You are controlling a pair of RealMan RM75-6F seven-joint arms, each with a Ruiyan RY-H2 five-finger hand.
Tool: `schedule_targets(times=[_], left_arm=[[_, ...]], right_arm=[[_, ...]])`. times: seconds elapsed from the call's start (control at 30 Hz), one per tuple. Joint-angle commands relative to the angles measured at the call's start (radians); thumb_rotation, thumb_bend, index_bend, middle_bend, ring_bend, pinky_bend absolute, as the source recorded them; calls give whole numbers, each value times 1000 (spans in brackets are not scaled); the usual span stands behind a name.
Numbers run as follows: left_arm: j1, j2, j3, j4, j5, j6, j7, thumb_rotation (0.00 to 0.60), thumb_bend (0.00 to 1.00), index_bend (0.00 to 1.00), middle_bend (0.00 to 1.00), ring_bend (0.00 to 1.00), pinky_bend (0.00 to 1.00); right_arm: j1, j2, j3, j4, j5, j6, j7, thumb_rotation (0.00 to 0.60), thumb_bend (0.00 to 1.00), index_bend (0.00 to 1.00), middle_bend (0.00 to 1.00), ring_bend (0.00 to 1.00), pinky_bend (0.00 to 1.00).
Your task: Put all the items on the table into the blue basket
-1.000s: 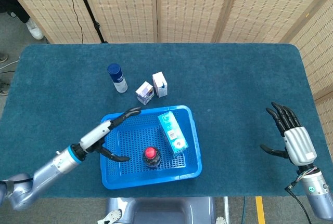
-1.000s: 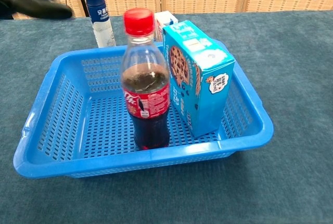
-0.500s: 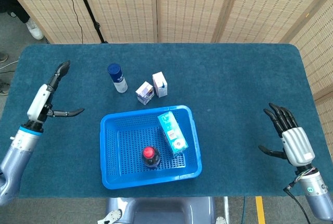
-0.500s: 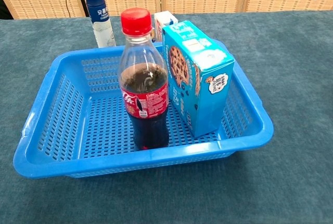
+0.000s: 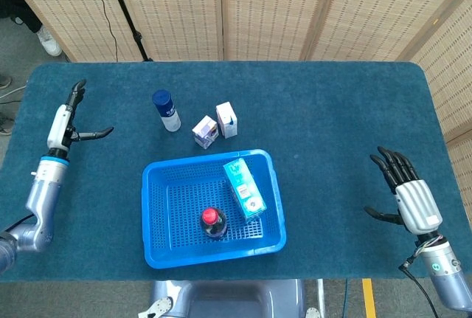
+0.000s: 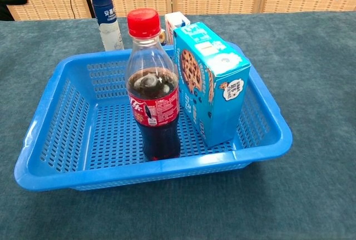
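Chest view: perforated plastic blue basket [image 6: 50,117] holds cola bottle [image 6: 153,95], cookie box [image 6: 214,81]; both hands' fingers wide.

Our left hand [image 5: 65,126] has a white back and slim black fingers [image 5: 76,91], on a silver-grey forearm with a blue ring at the wrist. Our right hand [image 5: 408,196] shows a ribbed silver-white back, black fingers [image 5: 392,163], and a thin black cable by its wrist.

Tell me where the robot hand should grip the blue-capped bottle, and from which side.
Grip the blue-capped bottle around its blue-and-white body below the cap, coming from the robot's left. It stands upright, and the two small cartons crowd its other side.
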Motion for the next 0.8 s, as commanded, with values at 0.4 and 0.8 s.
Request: schedule_targets(times=[0.4, 0.8], left_arm=[[-177, -220, -72, 282, -17, -257, 156, 600, 59, 0, 0, 0, 0], [-281, -322, -112, 406, 2, -361, 166, 600, 77, 0, 0, 0, 0]], right_arm=[[7, -6, 1, 16, 11, -19, 8, 600, 0, 40, 0, 0, 49], [8, -6, 5, 29, 23, -25, 20, 600, 0, 40, 0, 0, 49]])
